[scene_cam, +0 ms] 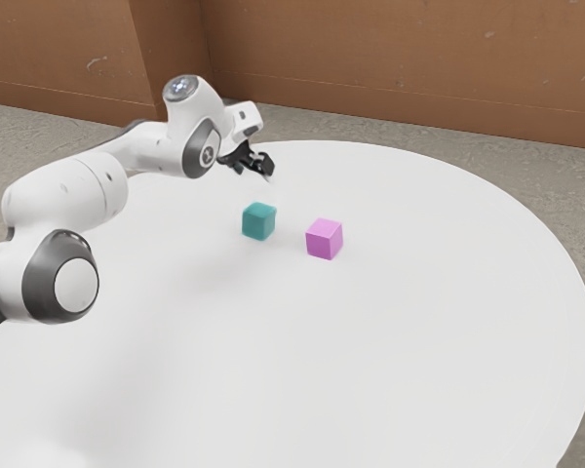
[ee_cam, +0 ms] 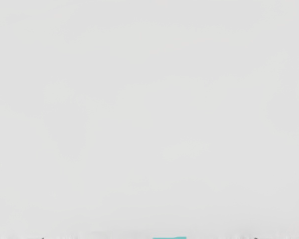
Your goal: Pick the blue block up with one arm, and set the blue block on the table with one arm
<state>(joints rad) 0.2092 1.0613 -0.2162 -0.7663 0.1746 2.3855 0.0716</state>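
Note:
My black gripper point(scene_cam: 253, 167) hangs above the table, open, its two fingers apart with nothing held between them. The teal-blue block point(scene_cam: 258, 221) sits on the white table, lower in the exterior view than the gripper and not touching it. In the wrist view, a thin strip of the blue block point(ee_cam: 170, 238) shows at the lower edge, against the white tabletop point(ee_cam: 149, 119).
A pink-purple block point(scene_cam: 324, 240) stands on the round white table point(scene_cam: 419, 331), a short gap from the blue block toward the exterior view's right. Brown panels point(scene_cam: 370, 68) rise beyond the table's far edge.

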